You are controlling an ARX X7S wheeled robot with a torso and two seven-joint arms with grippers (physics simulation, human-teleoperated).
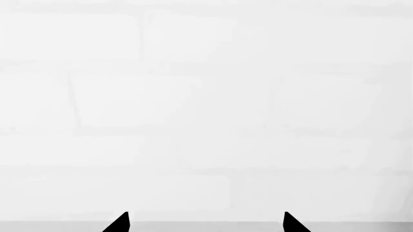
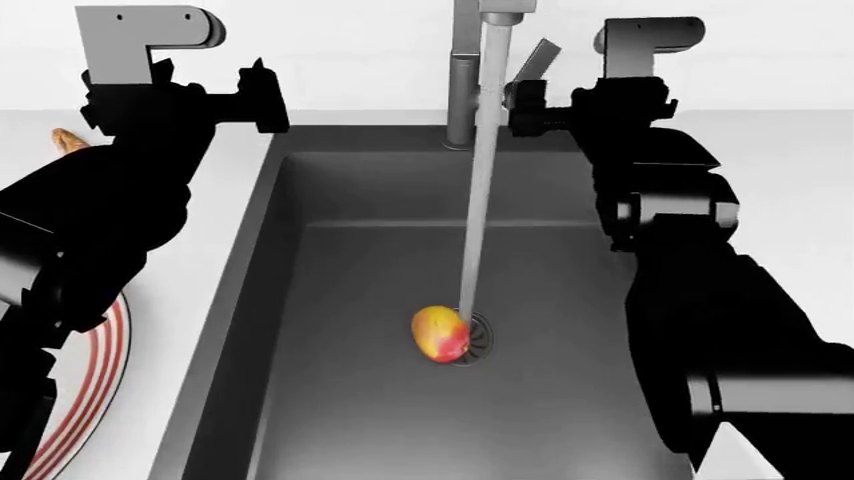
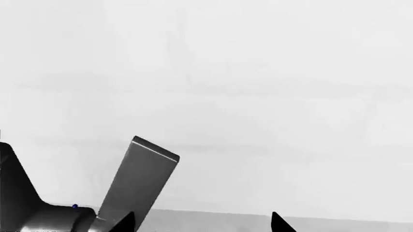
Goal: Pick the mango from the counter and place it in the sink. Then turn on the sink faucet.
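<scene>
at the far left edge of the head view a striped plate (image 2: 100, 380) curves along the counter (image 2: 227, 200), with a small brown piece (image 2: 67, 140) at upper left. the left gripper (image 1: 205, 223) hangs at upper left, its 2 fingertips spread apart with nothing between them. the dark sink (image 2: 347, 420) fills the centre; the mango (image 2: 441, 333) lies on its floor touching the drain (image 2: 478, 335). water falls from the sink faucet (image 2: 463, 70) beside the mango. at upper right, the right gripper (image 3: 204, 223) is spread wide, empty, just beside the raised lever (image 3: 137, 183).
</scene>
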